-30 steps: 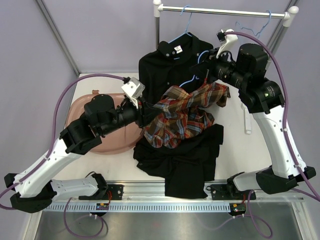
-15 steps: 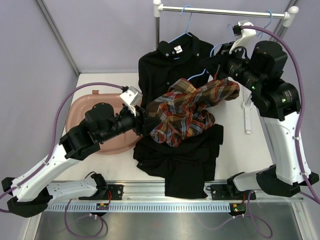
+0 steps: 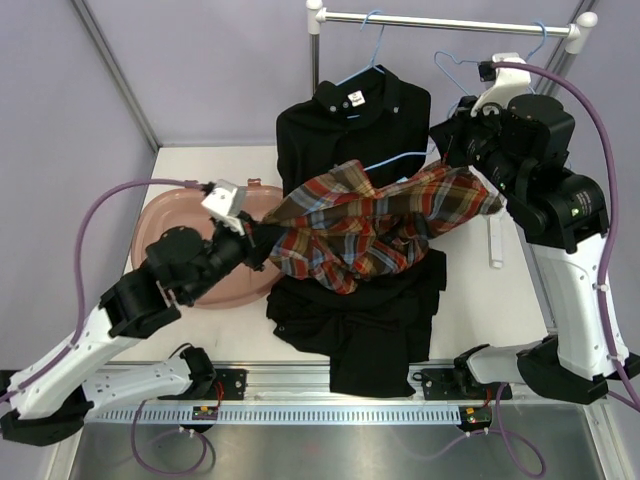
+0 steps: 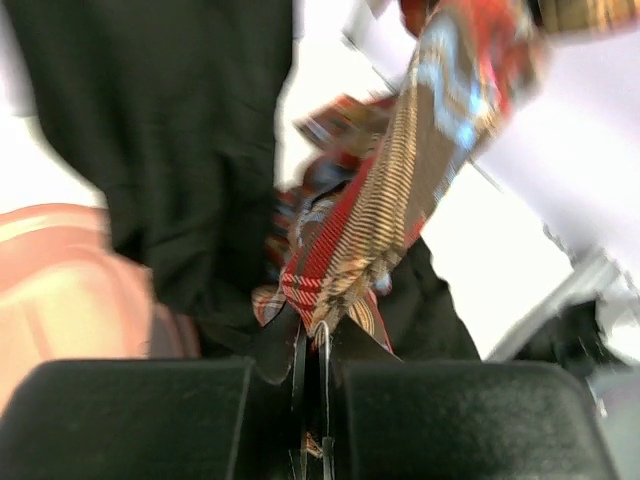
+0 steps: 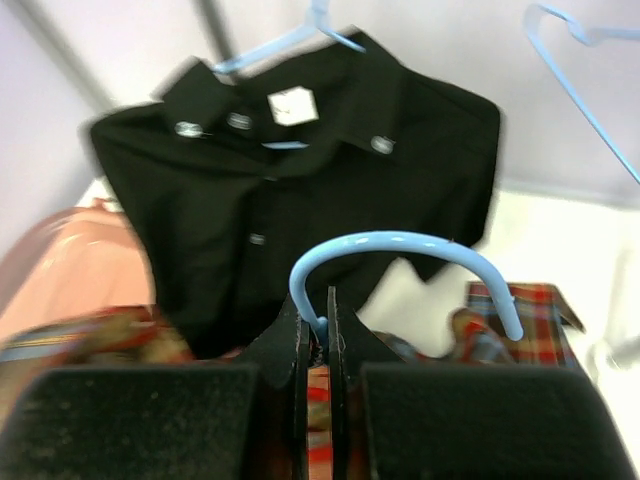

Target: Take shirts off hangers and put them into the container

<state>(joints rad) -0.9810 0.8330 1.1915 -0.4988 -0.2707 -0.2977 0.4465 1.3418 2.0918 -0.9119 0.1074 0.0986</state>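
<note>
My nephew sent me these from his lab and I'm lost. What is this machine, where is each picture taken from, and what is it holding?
These are two robot arms bolted at the near edge of a table. The big picture looks down from above; the other two come from a camera on each wrist. The left gripper pinches a plaid shirt. The right gripper clamps the hook of its light-blue hanger. One black shirt lies on the table, and a second black shirt hangs from the rail. The pinkish tub at left is the container.
</note>
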